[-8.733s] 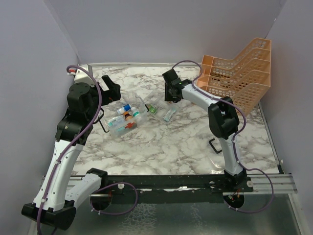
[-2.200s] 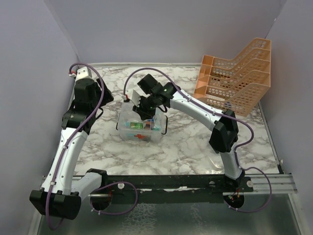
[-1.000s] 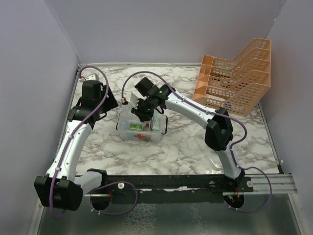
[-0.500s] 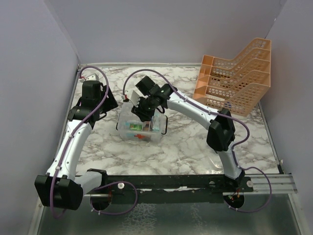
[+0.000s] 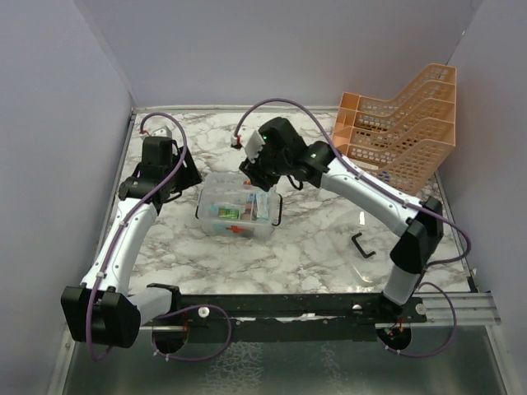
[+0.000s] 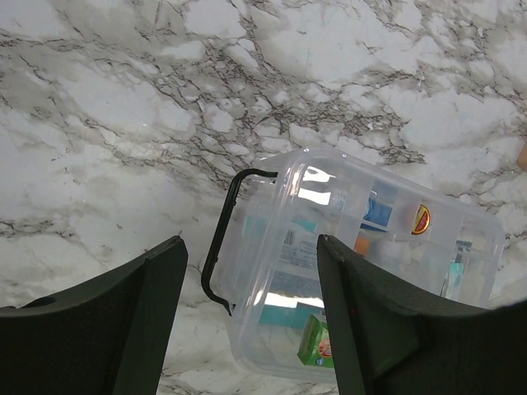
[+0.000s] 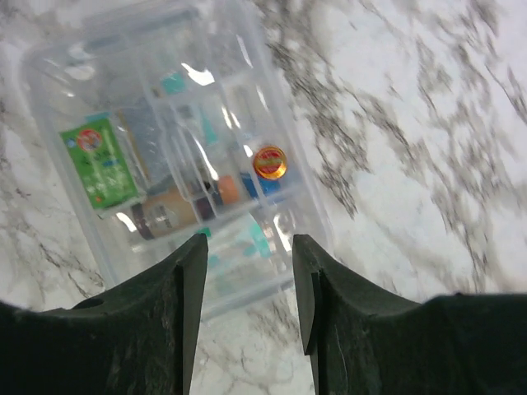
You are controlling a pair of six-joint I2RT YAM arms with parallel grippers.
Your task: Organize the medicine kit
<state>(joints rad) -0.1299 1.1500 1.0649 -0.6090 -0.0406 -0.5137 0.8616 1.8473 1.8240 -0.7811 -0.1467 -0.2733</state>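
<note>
The medicine kit (image 5: 235, 212) is a small clear box with its lid off and a clear divided tray on top, lying on the marble table (image 5: 321, 239); small bottles and a green sachet show through the clear plastic. It has a black handle (image 5: 278, 211) on each end. My left gripper (image 5: 185, 177) hovers just left of the kit, open and empty; in the left wrist view the kit (image 6: 362, 263) and one handle (image 6: 221, 247) lie below the spread fingers (image 6: 156, 313). My right gripper (image 5: 257, 174) hangs open above the kit's far right corner, holding nothing; the right wrist view looks down on the kit (image 7: 173, 148).
An orange mesh tiered rack (image 5: 403, 132) stands at the back right. The clear lid with its black U-shaped handle (image 5: 361, 245) lies on the table to the right of the kit. Grey walls close in the table on three sides.
My right gripper has lifted off the kit's clear tray, drawn back to the right and opened. The kit stays where it was and the left arm has come down lower.
</note>
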